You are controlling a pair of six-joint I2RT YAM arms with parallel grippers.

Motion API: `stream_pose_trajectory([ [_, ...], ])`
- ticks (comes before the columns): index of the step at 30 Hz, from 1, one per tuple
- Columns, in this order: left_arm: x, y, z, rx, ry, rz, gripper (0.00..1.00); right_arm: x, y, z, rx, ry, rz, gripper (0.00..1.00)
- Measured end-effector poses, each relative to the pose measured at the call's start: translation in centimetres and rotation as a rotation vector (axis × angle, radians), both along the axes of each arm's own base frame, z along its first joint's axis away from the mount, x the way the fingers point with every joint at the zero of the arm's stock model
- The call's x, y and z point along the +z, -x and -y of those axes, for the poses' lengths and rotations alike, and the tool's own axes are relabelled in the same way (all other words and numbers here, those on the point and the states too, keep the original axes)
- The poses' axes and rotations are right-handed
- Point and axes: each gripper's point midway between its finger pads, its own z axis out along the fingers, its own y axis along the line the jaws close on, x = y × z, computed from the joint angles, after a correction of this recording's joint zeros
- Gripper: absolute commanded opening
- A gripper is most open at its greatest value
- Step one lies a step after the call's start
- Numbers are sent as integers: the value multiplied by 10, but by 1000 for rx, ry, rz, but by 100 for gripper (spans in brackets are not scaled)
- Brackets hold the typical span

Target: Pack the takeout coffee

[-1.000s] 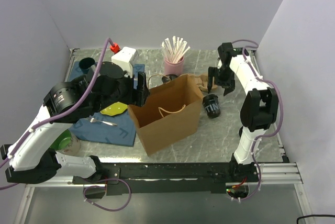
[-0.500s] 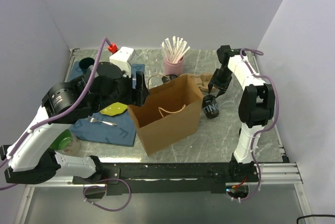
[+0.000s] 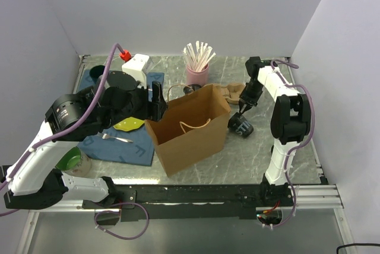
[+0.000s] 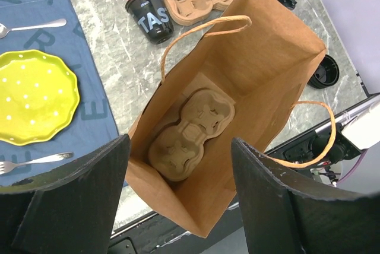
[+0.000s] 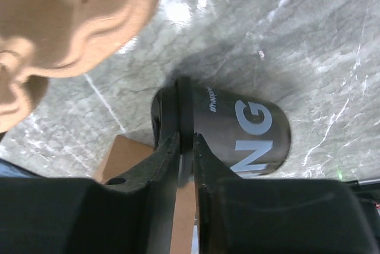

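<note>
Obs.: my right gripper (image 5: 185,141) has its jaws clamped on the thick rim band of the black paper takeout coffee cup with white lettering (image 5: 237,129). The cup lies on its side over the grey marbled tabletop (image 5: 309,40), centre of the right wrist frame. In the overhead view it sits just right of the brown paper carrier bag with twisted handles (image 3: 190,132), right of centre. Whether it is off the surface I cannot tell. My left gripper (image 4: 181,147) hangs over the bag mouth, jaws wide apart, holding nothing; a moulded pulp two-cup tray (image 4: 190,132) lies in the bag's bottom. Handling, my judgement: a paper cup is light and thin-walled and dents under a side squeeze; the printed coating looks smooth, so probably slippery. The rim is the stiff part and the sensible place to pinch, but a rim hold lets the body swing, so it needs righting before it goes into a tray socket. Filled or empty: cannot tell. Legible: big white "NG", the tail of a longer word, and a small "#happ…" partly hidden behind my finger. A second black cup (image 4: 151,15), upper left of the left wrist frame, reads "TAS".
</note>
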Motion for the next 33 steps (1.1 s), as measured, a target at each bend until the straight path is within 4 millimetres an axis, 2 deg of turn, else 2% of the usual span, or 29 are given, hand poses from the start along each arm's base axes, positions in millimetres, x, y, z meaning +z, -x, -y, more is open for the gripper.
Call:
stream_pose_trajectory([
  [9,-1,1,0,-7,-2,-3,74,-5,4,5,21,2,1,0],
  [14,1,1,3,-17,7,0,74,6,5,7,82,4,42,0],
  [19,0,1,4,-27,-2,5,75,25,8,12,142,23,92,23],
  [20,0,1,5,-31,-5,7,75,30,11,14,155,32,102,30],
  [22,-1,0,6,-36,-4,16,75,44,19,17,168,42,116,53],
  [25,-10,-1,6,-46,-23,24,76,58,40,18,144,44,148,60],
  [27,-13,-2,6,-50,-32,28,76,62,70,20,110,38,147,67],
  [30,-13,-3,8,-59,-29,42,76,64,107,26,28,27,157,68],
  [33,-14,-4,12,-76,-21,52,76,61,119,43,-73,36,157,68],
])
